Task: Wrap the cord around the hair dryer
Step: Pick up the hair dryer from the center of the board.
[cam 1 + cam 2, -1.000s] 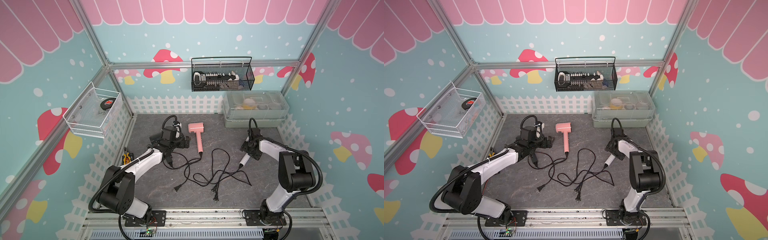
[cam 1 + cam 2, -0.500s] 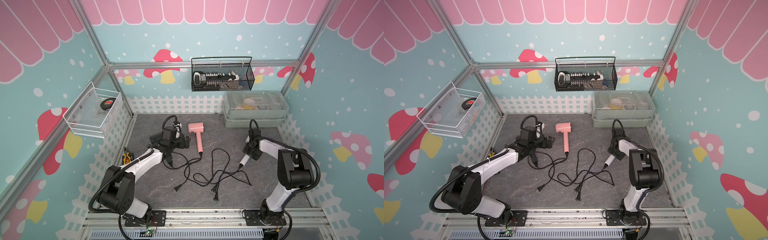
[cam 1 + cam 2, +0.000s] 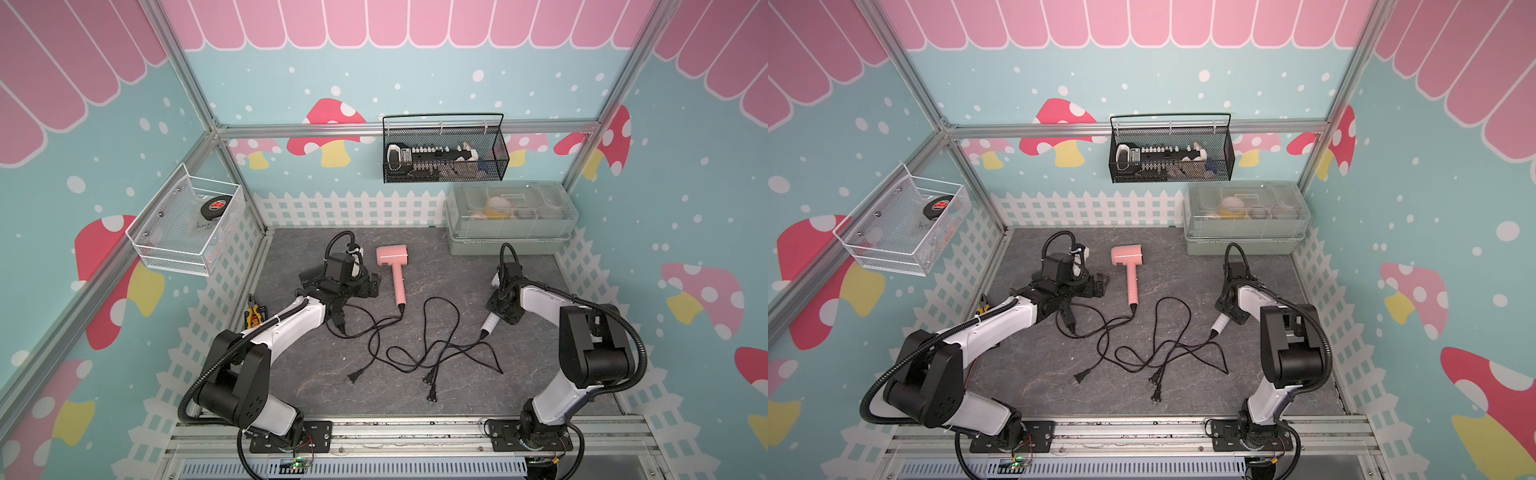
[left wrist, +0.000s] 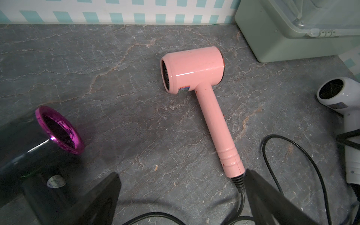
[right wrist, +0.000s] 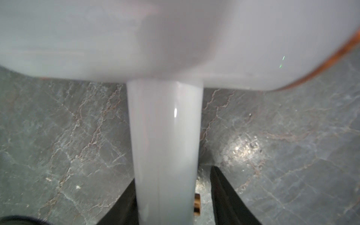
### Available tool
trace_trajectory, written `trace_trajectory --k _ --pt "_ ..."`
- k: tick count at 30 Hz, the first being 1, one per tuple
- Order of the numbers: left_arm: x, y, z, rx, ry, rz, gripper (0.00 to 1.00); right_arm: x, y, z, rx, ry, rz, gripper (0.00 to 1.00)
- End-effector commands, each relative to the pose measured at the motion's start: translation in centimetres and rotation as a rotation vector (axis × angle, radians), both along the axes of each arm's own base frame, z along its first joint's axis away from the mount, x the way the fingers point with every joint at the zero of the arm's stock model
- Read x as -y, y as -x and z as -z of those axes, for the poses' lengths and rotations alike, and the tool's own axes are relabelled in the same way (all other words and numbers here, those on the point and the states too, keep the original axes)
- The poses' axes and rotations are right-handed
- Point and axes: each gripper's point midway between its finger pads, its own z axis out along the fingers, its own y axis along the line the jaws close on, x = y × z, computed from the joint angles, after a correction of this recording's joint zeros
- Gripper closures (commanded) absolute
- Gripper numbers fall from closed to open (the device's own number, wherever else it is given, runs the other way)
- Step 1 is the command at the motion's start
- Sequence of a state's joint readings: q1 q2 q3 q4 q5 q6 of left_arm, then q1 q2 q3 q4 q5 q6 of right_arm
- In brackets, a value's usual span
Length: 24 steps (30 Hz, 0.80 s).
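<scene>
A pink hair dryer (image 3: pixel 392 259) (image 3: pixel 1128 257) (image 4: pixel 194 68) lies flat mid-table, its black cord (image 3: pixel 376 328) running into a tangle of cords (image 3: pixel 432 357). My left gripper (image 3: pixel 374 286) (image 4: pixel 182 175) is open just left of its handle end, holding nothing. A black dryer with a magenta ring (image 4: pixel 58 130) lies under the left arm. My right gripper (image 3: pixel 500 308) (image 5: pixel 173 175) straddles the handle of a white hair dryer (image 3: pixel 489 323) (image 5: pixel 165 126). One finger touches the handle; a small gap shows at the other.
A grey-green lidded box (image 3: pixel 511 243) stands at the back right. Wire baskets hang on the back wall (image 3: pixel 444 153) and the left wall (image 3: pixel 187 224). Yellow pliers (image 3: pixel 253 316) lie at the left edge. Plugs (image 3: pixel 353 377) lie near the front.
The right gripper's jaws have narrowed around the white dryer's handle and that arm has shifted slightly. The left arm and the pink dryer have not moved.
</scene>
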State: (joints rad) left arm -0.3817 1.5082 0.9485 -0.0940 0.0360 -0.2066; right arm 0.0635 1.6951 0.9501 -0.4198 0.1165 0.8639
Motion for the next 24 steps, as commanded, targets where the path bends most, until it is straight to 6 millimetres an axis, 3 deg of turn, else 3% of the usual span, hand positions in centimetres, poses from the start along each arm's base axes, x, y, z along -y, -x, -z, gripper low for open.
trace_trajectory --k 1,3,6,9,14,19,24 --pt "0.3 -0.1 -0.1 -0.013 0.012 -0.001 0.01 -0.1 2.2 1.5 -0.082 0.005 0.003 0.55" --pt "0.3 -0.1 -0.3 -0.010 0.013 0.000 0.01 -0.1 2.1 1.5 -0.080 0.007 0.002 0.58" --pt "0.2 -0.1 -0.4 -0.008 0.008 -0.001 0.01 0.1 2.1 1.4 -0.080 0.020 -0.003 0.74" --pt "0.1 0.0 -0.4 -0.011 0.003 -0.001 0.01 0.1 1.7 0.8 -0.065 0.030 -0.031 0.99" --pt "0.2 0.0 -0.7 -0.010 0.008 0.003 0.01 -0.5 0.0 -1.2 -0.013 0.089 -0.175 1.00" --pt "0.5 -0.2 -1.4 -0.006 0.006 0.017 0.01 -1.7 -2.4 -4.6 0.097 0.171 -0.359 1.00" --pt "1.1 -0.5 -2.3 -0.003 0.019 0.054 0.01 -4.4 -4.0 -7.8 0.235 0.197 -0.557 1.00"
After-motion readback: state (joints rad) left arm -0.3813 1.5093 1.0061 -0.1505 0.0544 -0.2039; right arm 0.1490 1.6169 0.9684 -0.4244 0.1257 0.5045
